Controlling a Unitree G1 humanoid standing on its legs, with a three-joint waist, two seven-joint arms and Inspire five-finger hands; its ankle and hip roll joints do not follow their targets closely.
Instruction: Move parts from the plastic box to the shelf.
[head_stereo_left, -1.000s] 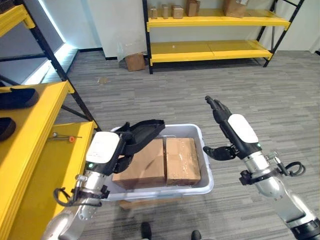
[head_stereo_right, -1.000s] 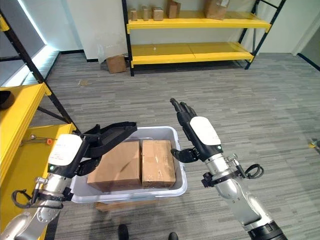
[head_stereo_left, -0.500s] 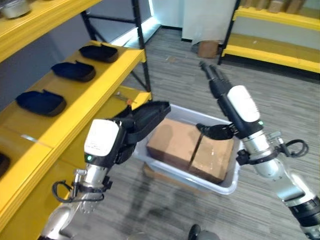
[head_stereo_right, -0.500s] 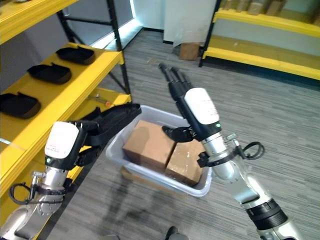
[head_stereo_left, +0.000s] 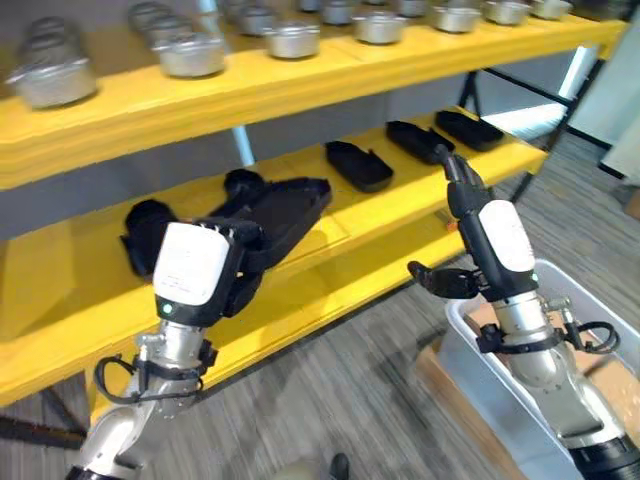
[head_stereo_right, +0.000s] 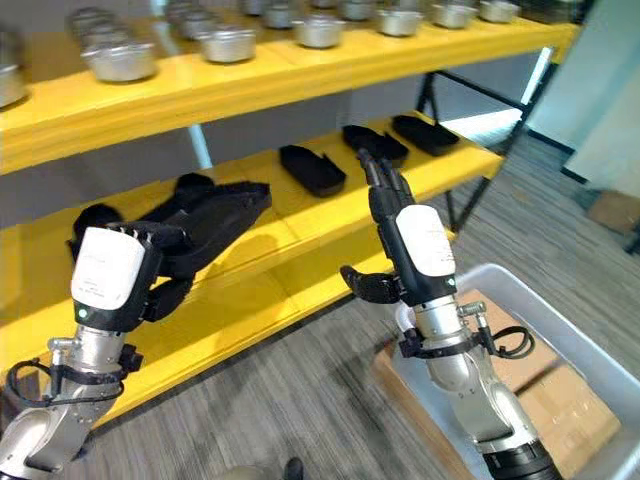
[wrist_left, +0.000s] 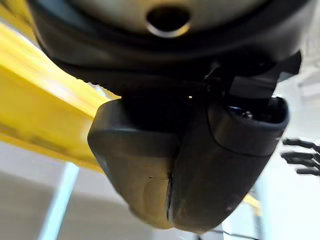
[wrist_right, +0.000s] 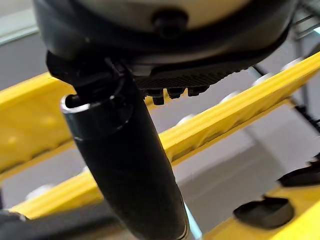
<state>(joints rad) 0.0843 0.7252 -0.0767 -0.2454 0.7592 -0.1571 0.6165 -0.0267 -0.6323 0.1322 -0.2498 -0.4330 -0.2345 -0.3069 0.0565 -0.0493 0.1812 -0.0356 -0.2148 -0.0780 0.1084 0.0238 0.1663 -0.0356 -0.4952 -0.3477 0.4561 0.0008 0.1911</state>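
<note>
Black plastic is what you have in your left hand (head_stereo_left: 215, 268): its fingers (head_stereo_left: 251, 235) are curled round a dark tray-shaped part (head_stereo_left: 285, 207), held up in front of the yellow shelf (head_stereo_left: 330, 225). Your right hand (head_stereo_left: 480, 235) is empty, fingers straight. The plastic box (head_stereo_right: 560, 345) sits on a cardboard box to your right. You look to be in the delivery step; next, reach forward and set the part down in the gap among the black parts already on the shelf (head_stereo_left: 360, 165).
</note>
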